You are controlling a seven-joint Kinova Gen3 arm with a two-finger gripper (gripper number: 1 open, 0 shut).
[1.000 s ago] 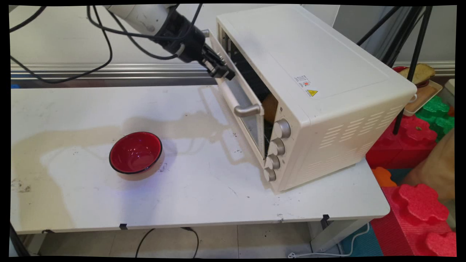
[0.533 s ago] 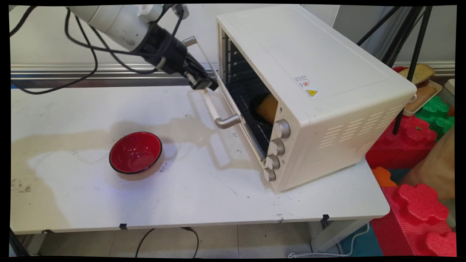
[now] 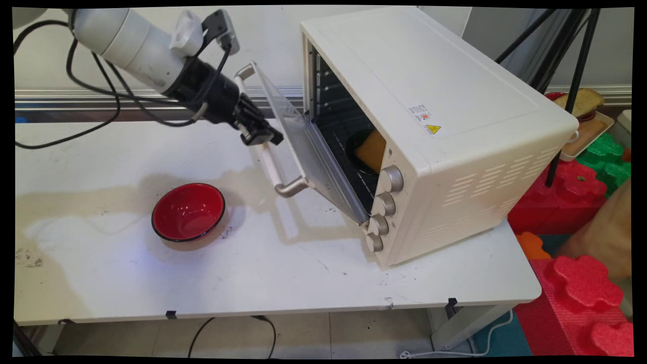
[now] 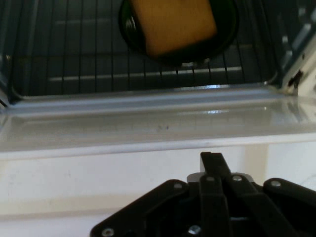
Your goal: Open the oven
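Note:
A cream toaster oven (image 3: 445, 116) stands at the table's right, and its glass door (image 3: 303, 146) hangs about half open. My gripper (image 3: 265, 137) is shut, its tips against the upper part of the door's pale handle bar (image 3: 270, 169). In the hand view the closed fingertips (image 4: 212, 160) are at the door's edge, with the door glass (image 4: 148, 126) beyond. Inside, on the wire rack, a piece of yellow-brown bread (image 3: 373, 149) (image 4: 175, 22) lies in a dark round dish (image 4: 224, 34). A red bowl (image 3: 188, 211) sits on the table (image 3: 283, 283), to the left of the door.
Several knobs (image 3: 385, 203) run down the oven's front right. Black cables (image 3: 101, 96) hang from the arm. Off the table's right edge are red (image 3: 581, 288) and green foam blocks (image 3: 606, 156), a tripod leg (image 3: 568, 111) and a tray with bread (image 3: 586, 116).
The oven door has swung from nearly closed to about half open. My gripper moved left and down with the handle, uncovering the bread and dish inside.

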